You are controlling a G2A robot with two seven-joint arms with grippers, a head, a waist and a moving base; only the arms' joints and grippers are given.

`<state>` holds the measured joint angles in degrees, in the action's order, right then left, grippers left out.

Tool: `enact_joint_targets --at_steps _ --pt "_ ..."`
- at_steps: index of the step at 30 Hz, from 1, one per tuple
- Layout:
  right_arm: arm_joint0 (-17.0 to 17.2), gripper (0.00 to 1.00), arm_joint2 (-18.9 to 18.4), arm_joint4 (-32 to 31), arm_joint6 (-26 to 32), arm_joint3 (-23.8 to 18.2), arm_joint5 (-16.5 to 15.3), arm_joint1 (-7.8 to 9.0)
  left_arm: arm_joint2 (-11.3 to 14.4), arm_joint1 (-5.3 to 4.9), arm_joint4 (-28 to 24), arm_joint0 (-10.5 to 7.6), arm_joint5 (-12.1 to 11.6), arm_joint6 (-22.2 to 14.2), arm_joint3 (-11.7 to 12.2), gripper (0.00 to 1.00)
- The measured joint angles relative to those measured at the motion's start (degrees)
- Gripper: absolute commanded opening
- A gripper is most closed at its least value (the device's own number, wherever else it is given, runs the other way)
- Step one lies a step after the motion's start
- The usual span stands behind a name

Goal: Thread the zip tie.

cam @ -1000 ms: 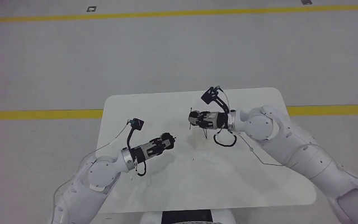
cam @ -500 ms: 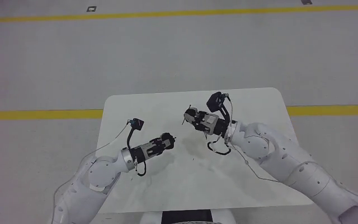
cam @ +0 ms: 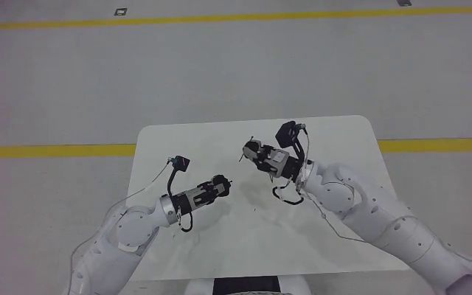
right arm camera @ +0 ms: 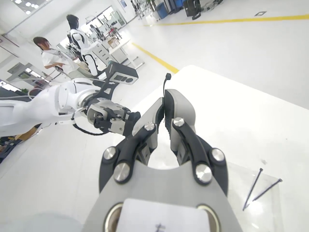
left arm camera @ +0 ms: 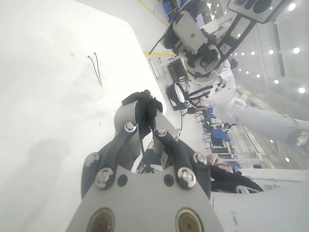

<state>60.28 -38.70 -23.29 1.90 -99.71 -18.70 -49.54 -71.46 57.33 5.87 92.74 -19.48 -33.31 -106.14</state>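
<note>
Well clear of the edges of the white table (cam: 354,243), the right gripper (cam: 248,150) clamps a zip tie (right arm camera: 166,83) and the left gripper (cam: 224,184) a black strand (left arm camera: 143,131); the wrist views pick out two spare ties (right arm camera: 256,189) lying flat.

Thin black plastic zip tie (right arm camera: 165,83): smooth, semi-gloss. Right gripper (right arm camera: 164,105): matt grey metal-look finger shells, black plastic links, shiny steel-look bolts, dull black rubbery pads (right arm camera: 169,102). Left gripper (left arm camera: 144,102): same finish. White rounded table (right arm camera: 241,112): smooth, glossy, faint scuffs. Two spare black plastic ties (right arm camera: 252,189): matt.
</note>
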Motion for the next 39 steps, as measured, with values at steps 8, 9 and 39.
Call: enact_joint_targets --at_steps 8,9,39 --pt "9.5 0.00 -1.5 -10.5 -17.3 -2.9 1.7 -0.33 0.0 0.00 0.0 0.00 0.0 0.0 0.0 0.00" --pt "10.2 0.00 -1.6 -11.3 -18.4 -2.9 2.0 -0.40 0.0 0.00 0.0 0.00 0.0 0.0 0.0 0.00" --pt "16.9 0.00 -2.4 -16.0 -25.0 -1.6 3.3 -2.15 0.0 0.00 0.0 0.00 0.0 0.0 0.0 0.00"
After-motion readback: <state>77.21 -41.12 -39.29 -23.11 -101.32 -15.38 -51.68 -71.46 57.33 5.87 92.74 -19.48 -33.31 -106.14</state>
